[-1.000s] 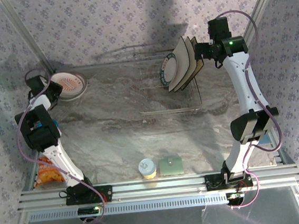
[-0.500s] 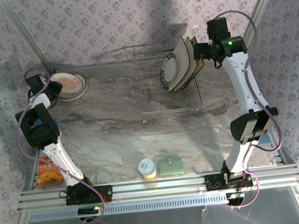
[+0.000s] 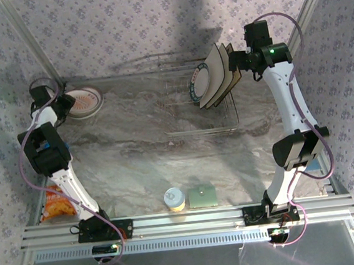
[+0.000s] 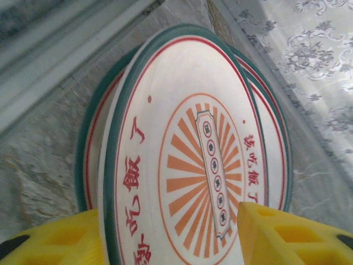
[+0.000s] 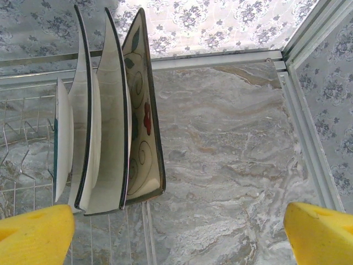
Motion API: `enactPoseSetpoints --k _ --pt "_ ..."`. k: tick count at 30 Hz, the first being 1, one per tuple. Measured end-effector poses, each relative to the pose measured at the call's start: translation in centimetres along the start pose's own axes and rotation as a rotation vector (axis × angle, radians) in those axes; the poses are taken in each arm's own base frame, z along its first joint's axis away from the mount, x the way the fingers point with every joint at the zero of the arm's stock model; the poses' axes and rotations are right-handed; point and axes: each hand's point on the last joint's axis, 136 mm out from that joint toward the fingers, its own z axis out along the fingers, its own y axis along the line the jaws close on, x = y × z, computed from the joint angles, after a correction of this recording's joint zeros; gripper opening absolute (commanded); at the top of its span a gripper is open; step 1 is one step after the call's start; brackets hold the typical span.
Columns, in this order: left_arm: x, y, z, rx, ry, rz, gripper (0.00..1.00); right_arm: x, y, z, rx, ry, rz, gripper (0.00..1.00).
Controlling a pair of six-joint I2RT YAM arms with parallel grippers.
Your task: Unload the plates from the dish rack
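**Both Claws Agape, Plates Split Between Rack and Table**

The left gripper is opening its jaws around the rim of a round plate, still tilted over the plates lying beneath it in the table's far-left corner. Across the way, the right gripper is hanging wide open just beside the dish rack — three square plates and one round plate are standing upright in it.

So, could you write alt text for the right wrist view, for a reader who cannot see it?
A small round plate, two cream square plates and a flower-printed plate stand on edge in a wire dish rack at the left. The right arm's yellow fingers show wide apart in the bottom corners, touching nothing, above a marbled table.
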Motion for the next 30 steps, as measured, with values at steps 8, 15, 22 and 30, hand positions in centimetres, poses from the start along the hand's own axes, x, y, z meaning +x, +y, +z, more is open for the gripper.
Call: enactPoseSetpoints --k 8,15,22,30 --pt "-0.1 -0.3 -0.7 -0.109 0.010 0.118 0.59 0.0 0.3 0.0 -0.011 -0.002 -0.002 1.00" --pt "1.4 0.7 0.3 -0.171 0.068 0.156 0.60 0.0 0.3 0.0 -0.011 -0.002 -0.002 1.00" --pt "1.5 0.9 0.1 -0.216 0.082 0.203 0.62 0.0 0.4 0.0 -0.011 -0.002 -0.002 1.00" --pt "1.4 -0.1 -0.4 -0.264 0.077 0.293 0.65 0.0 0.5 0.0 -0.020 -0.001 -0.002 1.00"
